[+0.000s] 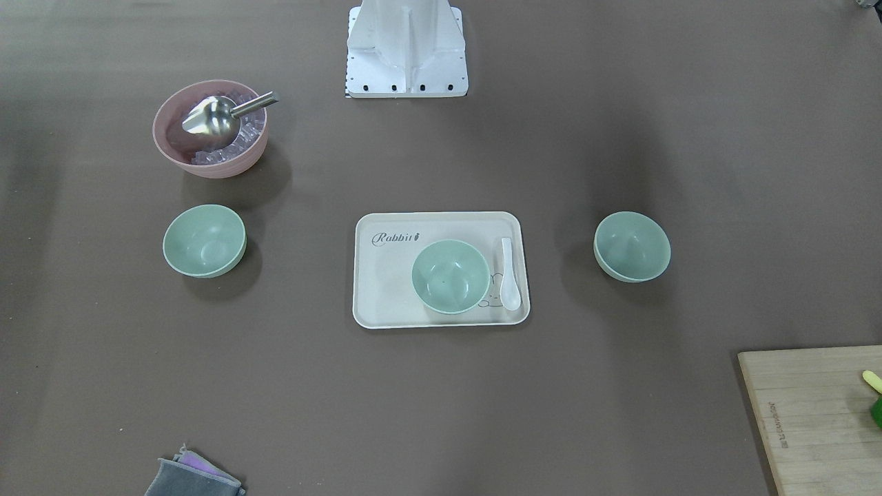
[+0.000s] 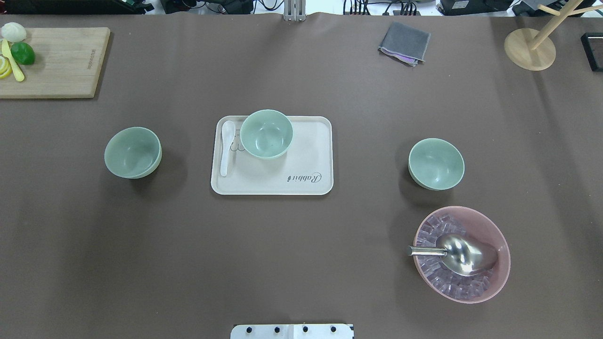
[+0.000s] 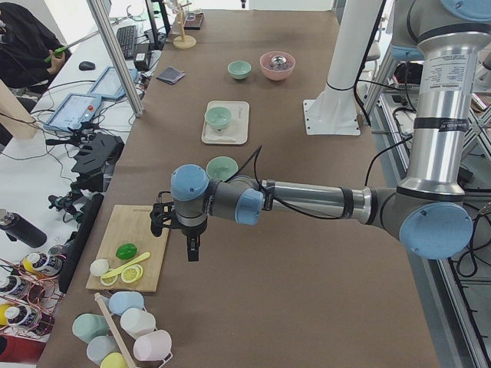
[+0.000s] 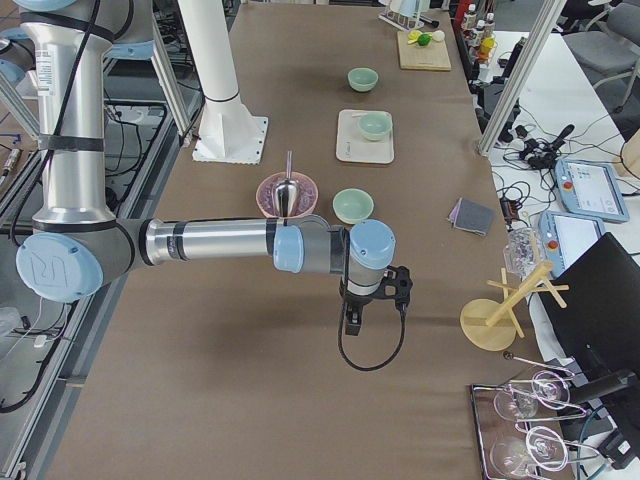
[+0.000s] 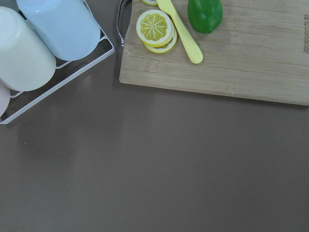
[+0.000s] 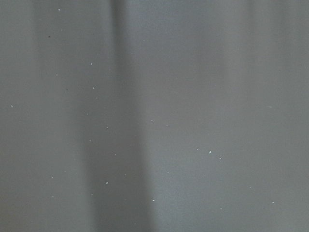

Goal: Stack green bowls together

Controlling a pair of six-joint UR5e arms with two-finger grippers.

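Observation:
Three pale green bowls sit apart in a row across the table. One green bowl (image 2: 133,152) is on the left, one (image 2: 266,133) stands on the cream tray (image 2: 282,183), and one (image 2: 436,163) is on the right. All are upright and empty. My left gripper (image 3: 192,249) hangs over the table's left end beside the cutting board, far from the bowls. My right gripper (image 4: 352,322) hangs over bare table at the right end. Both show only in the side views, so I cannot tell whether they are open or shut.
A white spoon (image 2: 226,147) lies on the tray. A pink bowl (image 2: 499,245) holds ice cubes and a metal scoop (image 2: 464,254). A cutting board (image 2: 61,61) carries a lime and lemon slices. A grey cloth (image 2: 405,42) and a wooden stand (image 2: 530,49) sit at the far edge.

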